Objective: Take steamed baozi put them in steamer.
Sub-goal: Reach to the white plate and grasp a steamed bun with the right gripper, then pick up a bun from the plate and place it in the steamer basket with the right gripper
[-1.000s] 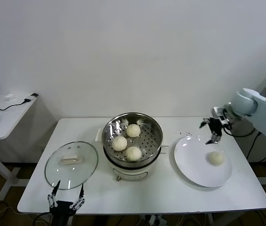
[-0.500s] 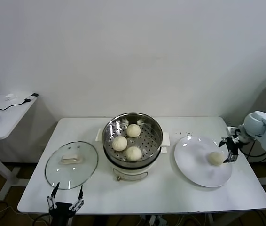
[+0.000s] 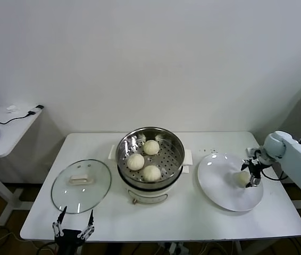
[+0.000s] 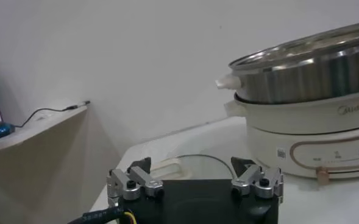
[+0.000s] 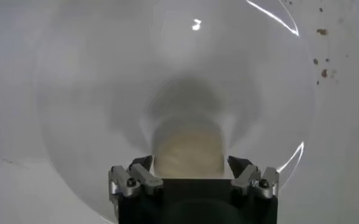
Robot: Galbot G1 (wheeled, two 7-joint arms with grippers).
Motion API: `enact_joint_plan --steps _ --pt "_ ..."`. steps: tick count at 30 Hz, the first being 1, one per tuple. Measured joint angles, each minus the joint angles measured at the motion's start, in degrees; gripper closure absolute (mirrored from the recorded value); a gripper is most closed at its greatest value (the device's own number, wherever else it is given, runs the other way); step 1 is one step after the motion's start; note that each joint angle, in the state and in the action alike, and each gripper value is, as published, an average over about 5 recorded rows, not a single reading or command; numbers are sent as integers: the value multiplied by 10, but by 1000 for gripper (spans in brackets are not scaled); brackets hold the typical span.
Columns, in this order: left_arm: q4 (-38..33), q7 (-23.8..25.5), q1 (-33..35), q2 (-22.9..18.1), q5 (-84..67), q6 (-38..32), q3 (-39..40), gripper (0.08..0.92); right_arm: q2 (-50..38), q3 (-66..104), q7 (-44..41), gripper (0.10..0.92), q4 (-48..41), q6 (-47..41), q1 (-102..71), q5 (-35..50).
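Observation:
Three steamed baozi (image 3: 151, 147) (image 3: 135, 161) (image 3: 151, 173) lie on the perforated tray inside the shiny steel steamer (image 3: 178, 146) at the table's middle. Another cream-white baozi (image 3: 241, 178) rests on the white plate (image 3: 219, 186) to the right. My right gripper (image 3: 250, 174) is down at this bun, coming from the plate's right side. In the right wrist view its open jaws (image 5: 191, 163) straddle the baozi (image 5: 187, 143), one finger on each side. My left gripper (image 3: 75, 223) hangs open and idle at the table's front left edge, also seen as the left gripper (image 4: 191, 164) in its wrist view.
A round glass lid (image 3: 81, 185) lies flat on the table left of the steamer, just beyond the left gripper. The steamer's cream base (image 4: 307, 140) fills the far side of the left wrist view. A side desk (image 3: 4, 133) stands at the far left.
My right gripper has swung from above the plate's far edge outward and down to the baozi on the plate, ending with its jaws around it. The left arm has not moved.

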Motion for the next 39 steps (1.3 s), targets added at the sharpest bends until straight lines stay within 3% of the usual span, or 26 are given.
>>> enact_joint_plan --steps 11,22,29,39 --pt "-2 -3 2 -2 4 -1 3 177 12 -1 -7 416 -22 0 6 -6" --pt "-3 -4 5 -1 8 -1 5 177 2 -46 -6 455 -8 -17 42 40" --pt "0 -4 6 -1 9 -3 13 177 10 -159 5 456 17 -45 149 155" --pt "-1 -8 -3 -1 5 1 28 177 83 -387 30 453 67 -100 365 408"
